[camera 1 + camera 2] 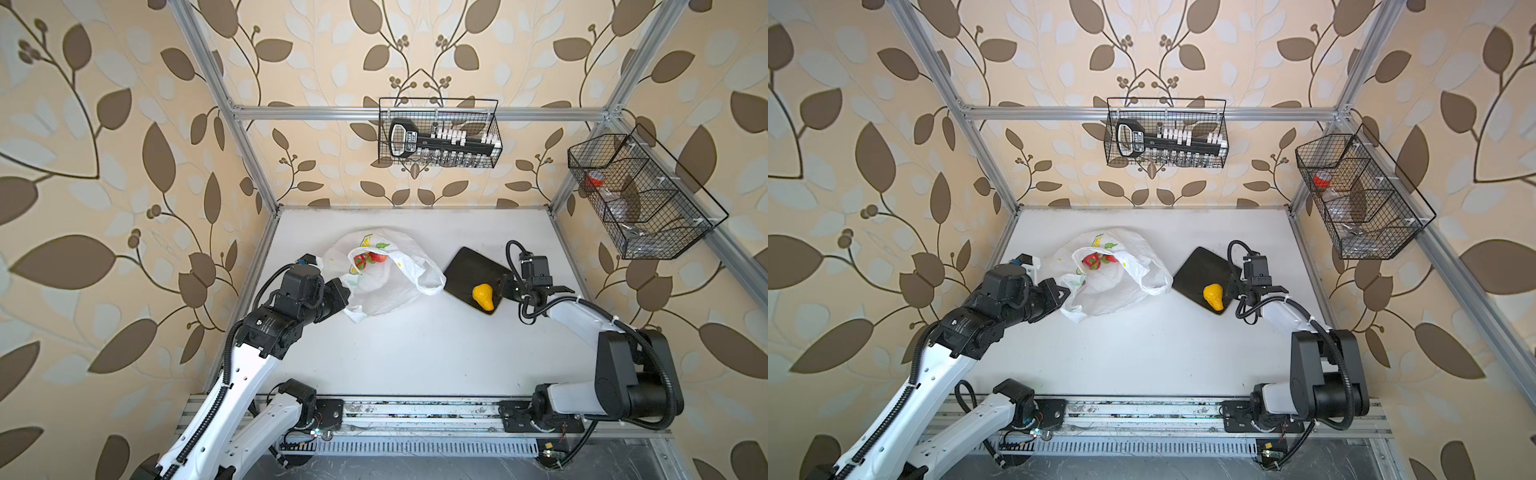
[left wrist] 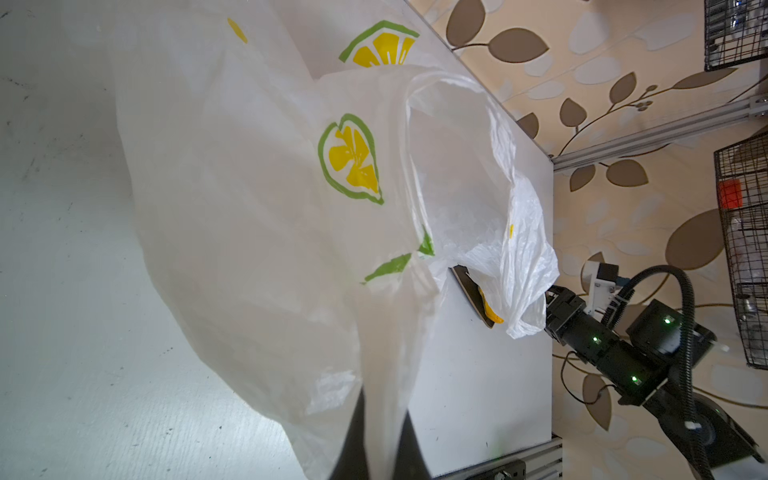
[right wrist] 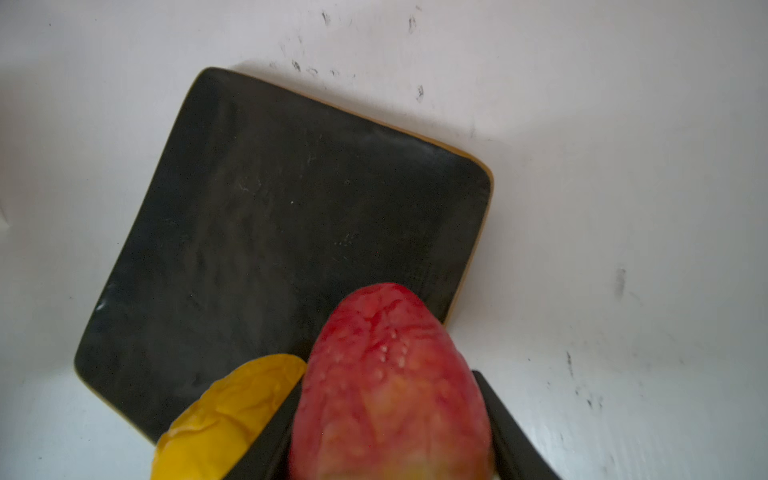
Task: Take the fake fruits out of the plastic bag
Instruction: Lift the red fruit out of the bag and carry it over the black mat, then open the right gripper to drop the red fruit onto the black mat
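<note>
At the edge of the tray point(image 3: 291, 208), a red fruit point(image 3: 390, 395) is clamped in the right jaws, likely for release beside the pear point(image 1: 483, 297); the bag point(image 1: 386, 286) is pinched steady by the closed left jaws.

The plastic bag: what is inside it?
Through the open mouth of the plastic bag, red strawberries with green leaves show in both top views. The white film covers the rest of the inside, so any other fruits cannot be seen.

the white table point(image 1: 415, 353) bears the plastic bag point(image 1: 386, 295) and, just beside it, a dark tray point(image 1: 471, 268).
</note>
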Motion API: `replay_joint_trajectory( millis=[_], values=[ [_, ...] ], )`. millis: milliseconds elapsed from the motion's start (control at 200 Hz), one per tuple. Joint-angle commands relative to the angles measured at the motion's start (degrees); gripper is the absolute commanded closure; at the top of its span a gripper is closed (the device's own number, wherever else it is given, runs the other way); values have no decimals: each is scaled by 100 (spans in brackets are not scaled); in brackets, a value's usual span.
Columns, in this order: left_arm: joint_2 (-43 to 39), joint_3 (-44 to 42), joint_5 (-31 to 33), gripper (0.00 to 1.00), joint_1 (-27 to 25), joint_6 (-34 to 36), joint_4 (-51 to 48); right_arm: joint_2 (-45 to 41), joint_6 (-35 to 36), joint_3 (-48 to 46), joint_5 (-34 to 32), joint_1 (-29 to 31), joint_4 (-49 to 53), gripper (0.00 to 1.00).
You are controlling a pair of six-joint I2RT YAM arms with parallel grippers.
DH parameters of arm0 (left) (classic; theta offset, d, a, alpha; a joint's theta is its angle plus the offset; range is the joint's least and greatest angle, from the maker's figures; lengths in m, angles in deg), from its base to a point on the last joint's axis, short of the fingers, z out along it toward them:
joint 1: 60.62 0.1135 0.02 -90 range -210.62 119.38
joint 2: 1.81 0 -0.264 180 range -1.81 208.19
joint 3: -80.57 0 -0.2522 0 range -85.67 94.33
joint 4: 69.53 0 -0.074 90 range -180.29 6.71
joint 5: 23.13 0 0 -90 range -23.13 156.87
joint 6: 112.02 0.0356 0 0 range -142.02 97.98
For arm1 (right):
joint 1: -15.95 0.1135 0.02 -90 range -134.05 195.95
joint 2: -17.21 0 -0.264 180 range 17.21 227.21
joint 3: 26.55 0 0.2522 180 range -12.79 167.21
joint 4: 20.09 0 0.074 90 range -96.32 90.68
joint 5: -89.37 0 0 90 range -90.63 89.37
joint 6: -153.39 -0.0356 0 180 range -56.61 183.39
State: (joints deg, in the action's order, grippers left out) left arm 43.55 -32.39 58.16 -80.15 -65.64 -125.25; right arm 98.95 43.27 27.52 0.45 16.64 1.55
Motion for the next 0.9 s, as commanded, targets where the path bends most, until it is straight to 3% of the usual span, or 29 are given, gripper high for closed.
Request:
replay_joint_trajectory(
  millis=[0, 215, 450, 895],
  values=[
    [-45, 174, 39, 100, -33, 125, 26, 236, 59, -20, 451, -97, -336, 60],
    [-45, 176, 45, 100, -33, 125, 20, 616, 30, 11, 677, -266, -513, 56],
    [-70, 169, 55, 100, -33, 128, 3, 695, -28, 42, 758, -367, -573, 38],
    [-34, 147, -40, 100, -33, 140, 82, -114, -34, 244, 604, -456, -251, 25]
  ],
)
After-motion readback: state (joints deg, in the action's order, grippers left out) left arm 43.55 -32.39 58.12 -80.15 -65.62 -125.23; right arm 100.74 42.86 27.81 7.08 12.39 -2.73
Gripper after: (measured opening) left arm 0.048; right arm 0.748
